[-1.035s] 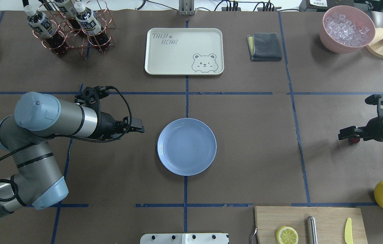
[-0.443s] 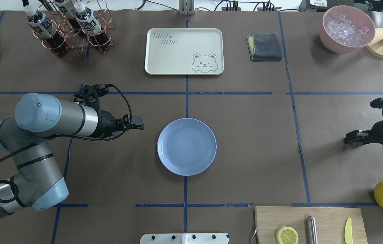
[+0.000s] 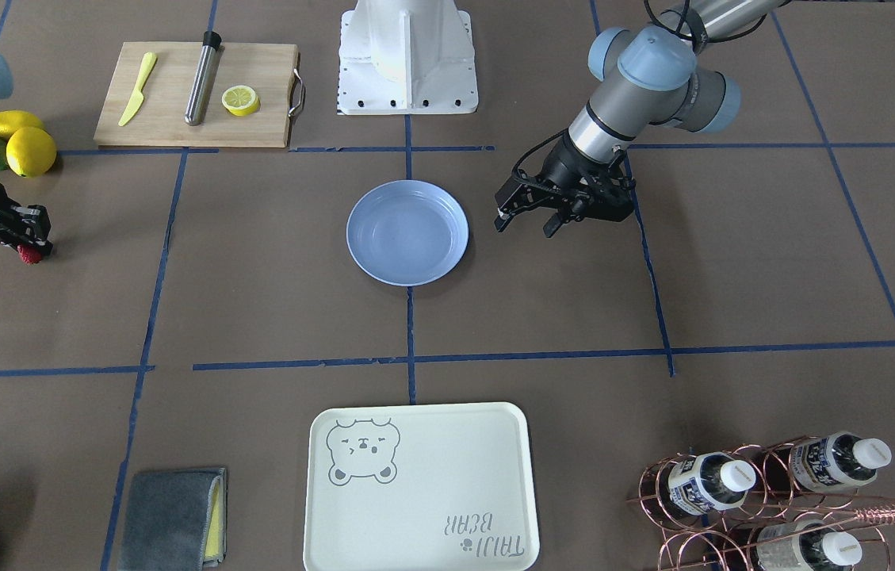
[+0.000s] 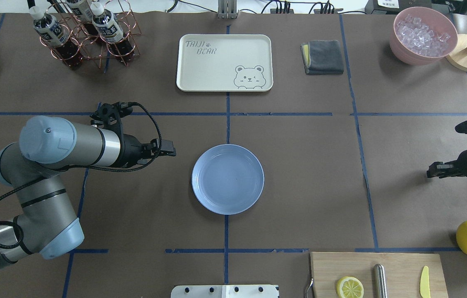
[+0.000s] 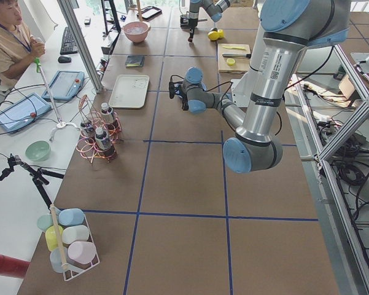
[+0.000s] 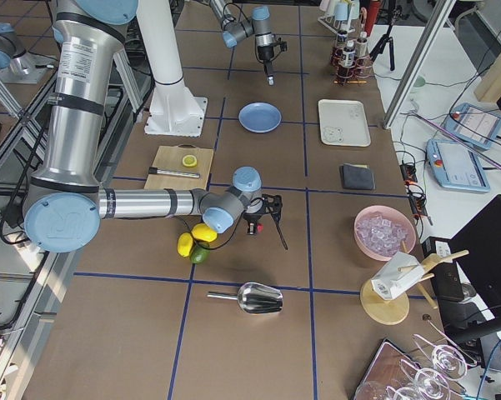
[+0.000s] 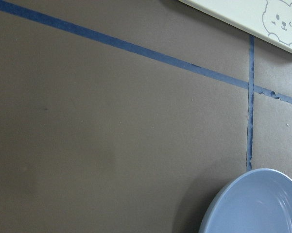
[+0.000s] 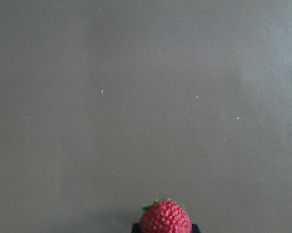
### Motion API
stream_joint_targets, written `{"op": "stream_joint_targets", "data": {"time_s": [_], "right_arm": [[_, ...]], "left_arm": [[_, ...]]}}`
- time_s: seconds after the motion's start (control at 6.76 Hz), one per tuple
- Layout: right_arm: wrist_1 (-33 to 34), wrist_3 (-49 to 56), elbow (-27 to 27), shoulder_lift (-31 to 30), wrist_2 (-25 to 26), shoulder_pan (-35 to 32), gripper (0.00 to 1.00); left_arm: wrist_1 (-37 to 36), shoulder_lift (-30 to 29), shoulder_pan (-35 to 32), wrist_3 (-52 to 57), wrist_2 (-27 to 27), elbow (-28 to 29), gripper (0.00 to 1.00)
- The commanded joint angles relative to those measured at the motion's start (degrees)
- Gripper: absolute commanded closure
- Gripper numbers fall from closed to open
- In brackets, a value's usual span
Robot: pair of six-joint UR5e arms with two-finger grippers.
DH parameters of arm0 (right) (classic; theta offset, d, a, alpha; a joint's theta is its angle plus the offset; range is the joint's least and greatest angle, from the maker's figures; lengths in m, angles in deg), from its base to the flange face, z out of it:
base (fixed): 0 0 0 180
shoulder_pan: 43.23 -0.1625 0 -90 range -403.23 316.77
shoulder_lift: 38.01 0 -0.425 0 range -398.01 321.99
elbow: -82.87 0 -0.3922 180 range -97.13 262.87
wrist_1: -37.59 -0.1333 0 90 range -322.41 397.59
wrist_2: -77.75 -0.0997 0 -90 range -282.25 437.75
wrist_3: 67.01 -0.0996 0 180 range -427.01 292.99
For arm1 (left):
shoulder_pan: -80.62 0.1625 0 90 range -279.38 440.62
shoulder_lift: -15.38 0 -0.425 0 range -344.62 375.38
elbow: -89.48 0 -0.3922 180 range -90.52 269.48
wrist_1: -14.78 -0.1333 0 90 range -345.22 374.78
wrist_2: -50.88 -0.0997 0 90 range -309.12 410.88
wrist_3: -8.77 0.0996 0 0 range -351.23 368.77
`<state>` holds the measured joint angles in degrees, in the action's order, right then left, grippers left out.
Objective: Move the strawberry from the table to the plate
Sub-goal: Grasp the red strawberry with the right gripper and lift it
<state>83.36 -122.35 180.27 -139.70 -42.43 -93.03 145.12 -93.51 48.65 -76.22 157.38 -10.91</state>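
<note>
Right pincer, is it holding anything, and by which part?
Yes: the right pincer grips the strawberry by its red body, with the leafy cap pointing outward. The exact contact is cut off at the frame edge.

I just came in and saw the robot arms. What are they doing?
The robot is meant to put the strawberry on the blue plate. Its right claw seems to be pinching the berry far out at the side of the table, near the lemons. The plate sits empty in the middle. The left claw hangs open beside the plate, holding nothing.
</note>
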Motion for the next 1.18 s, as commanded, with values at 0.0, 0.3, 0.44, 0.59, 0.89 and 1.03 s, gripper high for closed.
{"op": "stream_joint_targets", "data": {"time_s": [0.0, 0.3, 0.44, 0.59, 0.89, 1.03], "right_arm": [[0.8, -2.6, 5.4, 0.7, -1.0, 0.1, 1.0], [0.7, -17.6, 7.9, 6.4, -1.0, 3.5, 1.0], [0.8, -23.1, 7.9, 11.0, -0.1, 7.0, 1.0], [1.0, -29.7, 7.7, 15.8, 2.5, 10.7, 1.0], [15.1, -35.9, 7.5, 29.6, 8.4, 17.1, 1.0], [20.7, -38.6, 6.8, 35.4, 13.7, 21.8, 1.0]], "left_arm": [[0.0, -0.2, 0.1, -0.2, -0.4, -0.2, 0.0], [0.1, 0.5, -0.2, -0.4, -0.4, -1.6, 0.0], [0.1, 0.9, -0.3, -0.4, -0.5, -2.2, 0.0], [0.1, 1.0, -0.4, -0.1, -0.4, -2.3, 0.0], [0.0, 2.2, -0.6, 0.3, -0.1, -3.1, 0.0], [0.0, 3.5, -0.7, 1.0, 0.3, -4.2, 0.0]]}}
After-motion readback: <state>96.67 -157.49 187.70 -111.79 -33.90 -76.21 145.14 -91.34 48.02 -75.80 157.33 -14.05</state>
